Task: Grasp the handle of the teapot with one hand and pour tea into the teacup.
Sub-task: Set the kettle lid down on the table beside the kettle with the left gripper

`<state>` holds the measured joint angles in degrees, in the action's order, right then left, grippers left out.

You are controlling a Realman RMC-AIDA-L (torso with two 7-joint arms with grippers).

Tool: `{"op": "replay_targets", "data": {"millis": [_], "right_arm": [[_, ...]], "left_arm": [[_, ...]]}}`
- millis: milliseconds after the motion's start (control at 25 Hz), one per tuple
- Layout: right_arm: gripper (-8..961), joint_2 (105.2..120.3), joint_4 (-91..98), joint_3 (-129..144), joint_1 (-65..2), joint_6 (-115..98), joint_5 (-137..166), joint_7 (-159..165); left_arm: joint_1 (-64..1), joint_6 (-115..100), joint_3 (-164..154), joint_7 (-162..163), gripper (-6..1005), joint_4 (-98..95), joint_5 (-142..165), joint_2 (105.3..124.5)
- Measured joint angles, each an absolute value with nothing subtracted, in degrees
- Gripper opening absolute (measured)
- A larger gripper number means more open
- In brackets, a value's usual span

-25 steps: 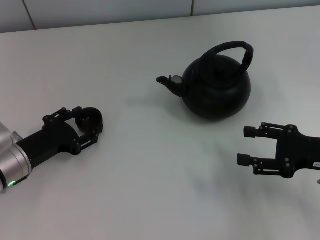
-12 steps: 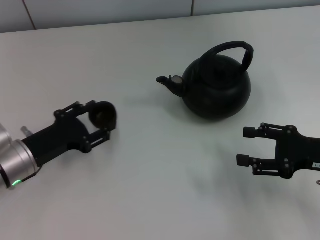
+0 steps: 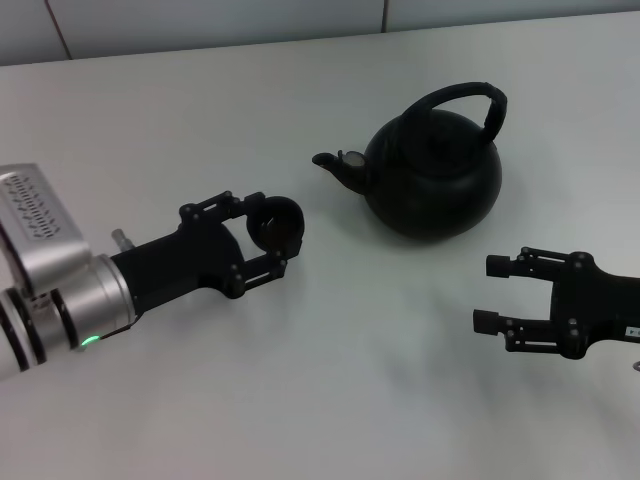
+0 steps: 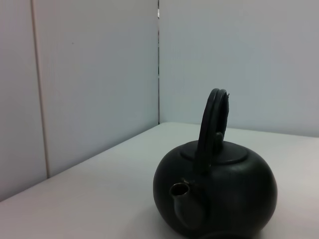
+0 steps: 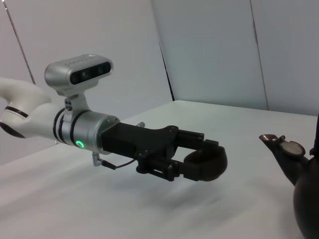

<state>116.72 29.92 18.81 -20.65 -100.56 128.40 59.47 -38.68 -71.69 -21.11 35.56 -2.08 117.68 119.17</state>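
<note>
- While the left gripper (image 3: 275, 240) reaches in from the robot's left, it's got its jaws clamped on the teacup (image 3: 277, 224), one finger on each side of the little black bowl. The right wrist view shows the cup (image 5: 205, 164) held off the table, with a faint shadow underneath it.
- That cup sits near the teapot's spout (image 3: 335, 166) but not touching it, a bit lower in the head view and off to the spout's left.
- Teapot (image 3: 432, 175) is standing upright on the white table (image 3: 200, 110), spout pointing toward the robot's left. Its arched handle (image 3: 470, 100) is up over the lid, and nothing is touching it.
- From the left wrist view you're looking almost straight down the spout (image 4: 185, 199), with the handle (image 4: 212, 124) seen edge-on.
- Right gripper (image 3: 488, 292) is over on the robot's right, in front of the teapot and clearly apart from it. Jaws are spread wide with nothing between them, pads pointing toward the middle of the table.
</note>
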Motion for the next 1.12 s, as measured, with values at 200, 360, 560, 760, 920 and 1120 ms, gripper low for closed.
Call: {"op": "replay_targets", "data": {"millis": [200, 360, 560, 760, 920, 1120], "right_arm": [[769, 116.72, 29.81, 18.81, -20.65, -100.59, 128.41, 59.46], [769, 116.72, 29.79, 18.81, -20.65, -100.57, 128.41, 59.45], [769, 116.8, 29.71, 18.8, -20.81, -100.44, 128.41, 59.4], [769, 116.81, 29.7, 18.8, -20.96, -100.32, 128.41, 59.37], [769, 116.81, 29.7, 18.81, -21.09, -100.25, 128.41, 59.27], [769, 116.81, 29.71, 18.87, -21.18, -100.21, 128.41, 59.24]], "left_arm": [[-39.54, -69.77, -20.91, 35.45, 710, -1.34, 117.68, 119.18], [-39.55, -69.53, -20.75, 35.44, 714, -1.25, 117.69, 119.18], [-39.53, -66.3, -20.61, 32.76, 718, 0.74, 117.48, 119.18], [-39.26, -63.25, -19.73, 29.64, 723, 2.78, 117.3, 119.18], [-39.43, -61.0, -19.69, 29.41, 726, 3.57, 117.28, 119.18], [-39.46, -60.45, -18.83, 29.38, 731, 3.76, 117.24, 119.18]]}}
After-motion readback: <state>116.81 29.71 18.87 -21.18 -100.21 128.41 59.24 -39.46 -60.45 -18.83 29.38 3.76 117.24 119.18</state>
